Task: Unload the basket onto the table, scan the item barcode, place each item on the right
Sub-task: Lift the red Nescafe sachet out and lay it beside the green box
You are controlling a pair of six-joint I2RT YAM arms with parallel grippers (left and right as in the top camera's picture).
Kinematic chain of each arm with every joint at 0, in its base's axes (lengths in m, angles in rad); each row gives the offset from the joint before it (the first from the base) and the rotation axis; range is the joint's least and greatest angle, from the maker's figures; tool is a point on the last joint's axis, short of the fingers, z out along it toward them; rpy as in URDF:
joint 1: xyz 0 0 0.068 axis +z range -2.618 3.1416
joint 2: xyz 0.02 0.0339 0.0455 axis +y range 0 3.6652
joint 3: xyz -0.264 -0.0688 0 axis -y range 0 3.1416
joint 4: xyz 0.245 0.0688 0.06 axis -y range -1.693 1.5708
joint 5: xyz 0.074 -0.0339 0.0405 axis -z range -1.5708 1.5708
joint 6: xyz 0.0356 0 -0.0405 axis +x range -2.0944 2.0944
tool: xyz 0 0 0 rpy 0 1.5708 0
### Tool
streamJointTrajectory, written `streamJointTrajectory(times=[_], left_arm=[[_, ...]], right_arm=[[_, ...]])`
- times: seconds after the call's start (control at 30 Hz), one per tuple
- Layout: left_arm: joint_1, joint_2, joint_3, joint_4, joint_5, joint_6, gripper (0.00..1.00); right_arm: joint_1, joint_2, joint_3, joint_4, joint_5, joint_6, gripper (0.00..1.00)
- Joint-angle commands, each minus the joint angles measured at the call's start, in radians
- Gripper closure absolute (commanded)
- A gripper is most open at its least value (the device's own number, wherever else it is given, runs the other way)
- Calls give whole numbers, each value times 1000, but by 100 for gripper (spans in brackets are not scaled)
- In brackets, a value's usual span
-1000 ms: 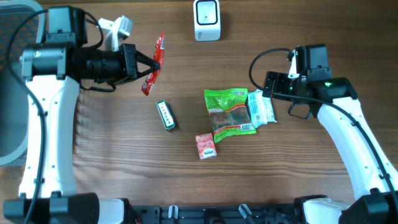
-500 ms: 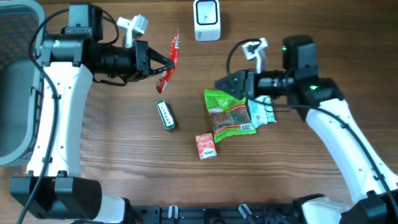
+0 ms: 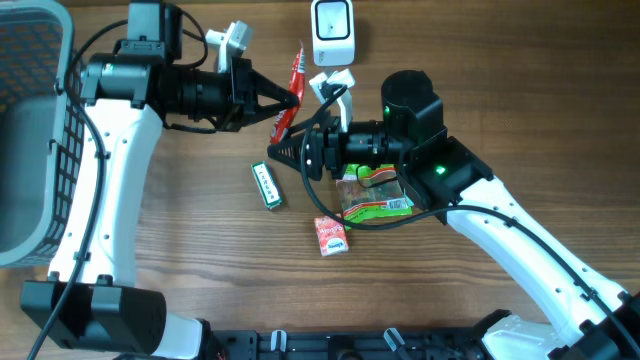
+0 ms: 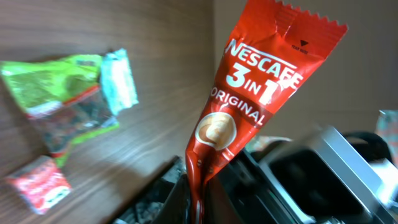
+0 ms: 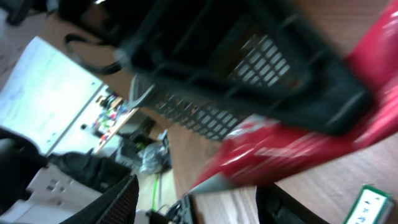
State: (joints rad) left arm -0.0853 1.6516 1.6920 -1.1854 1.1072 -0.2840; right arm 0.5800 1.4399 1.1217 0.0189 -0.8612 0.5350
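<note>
Red foil coffee sachet (image 4: 249,106) — clamped by left gripper (image 3: 282,99), right gripper (image 3: 278,152) open-jawed at its near end — may drop if the handover mistimes.

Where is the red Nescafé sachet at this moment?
In the overhead view, the Nescafé sachet sits top centre, pinched in the jaws of the left gripper, just left of the white scanner and above the small green pack on the table.

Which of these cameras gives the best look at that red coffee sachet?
The left wrist view: the coffee sachet is close up, its Nescafe 3-in-1 label readable. Overhead, it is only a thin red strip; the right wrist view shows a red blur.
</note>
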Motion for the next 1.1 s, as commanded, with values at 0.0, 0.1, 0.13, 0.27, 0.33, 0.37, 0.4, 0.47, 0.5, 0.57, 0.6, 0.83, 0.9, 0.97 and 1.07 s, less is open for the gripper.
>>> streamJointTrajectory(times=[0.0, 0.1, 0.13, 0.27, 0.33, 0.37, 0.4, 0.47, 0.5, 0.57, 0.6, 0.83, 0.9, 0.97, 1.07], left_arm=[[-8, 3, -7, 0, 83, -16, 96], [-8, 3, -7, 0, 105, -16, 96], [-8, 3, -7, 1, 105, -15, 96], [-8, 3, -7, 1, 104, -11, 96], [-8, 3, -7, 1, 104, -11, 96], [-8, 3, -7, 0, 104, -12, 96], [-8, 3, -7, 0, 104, -12, 96], [-8, 3, -7, 1, 104, -12, 96], [-8, 3, -7, 2, 104, -11, 96], [-8, 3, -7, 17, 103, -11, 95], [-8, 3, -7, 38, 95, -11, 91], [-5, 4, -7, 201, -214, -13, 12], [3, 4, -7, 209, -372, -13, 6], [11, 4, -7, 202, -539, -13, 1], [11, 5, -7, 181, -689, -22, 0]], right_arm=[[2, -6, 13, 10, 84, 18, 41], [2, -6, 13, 14, 122, 19, 42], [2, -6, 13, 24, 121, 18, 43], [2, -6, 13, 54, 121, 22, 55], [2, -6, 13, 78, 121, 22, 58], [2, -6, 13, 82, 122, 22, 63], [2, -6, 13, 85, 123, 21, 65], [2, -6, 13, 85, 148, 22, 75], [2, -6, 13, 85, 154, 22, 78], [2, -6, 13, 71, 158, 11, 86], [2, -6, 13, 60, 159, -2, 89], [2, -6, 12, -193, 354, -170, 96], [3, -6, 8, -280, 439, -192, 96], [6, 5, 0, -375, 550, -195, 96], [24, 49, 0, -451, 641, -193, 96]])
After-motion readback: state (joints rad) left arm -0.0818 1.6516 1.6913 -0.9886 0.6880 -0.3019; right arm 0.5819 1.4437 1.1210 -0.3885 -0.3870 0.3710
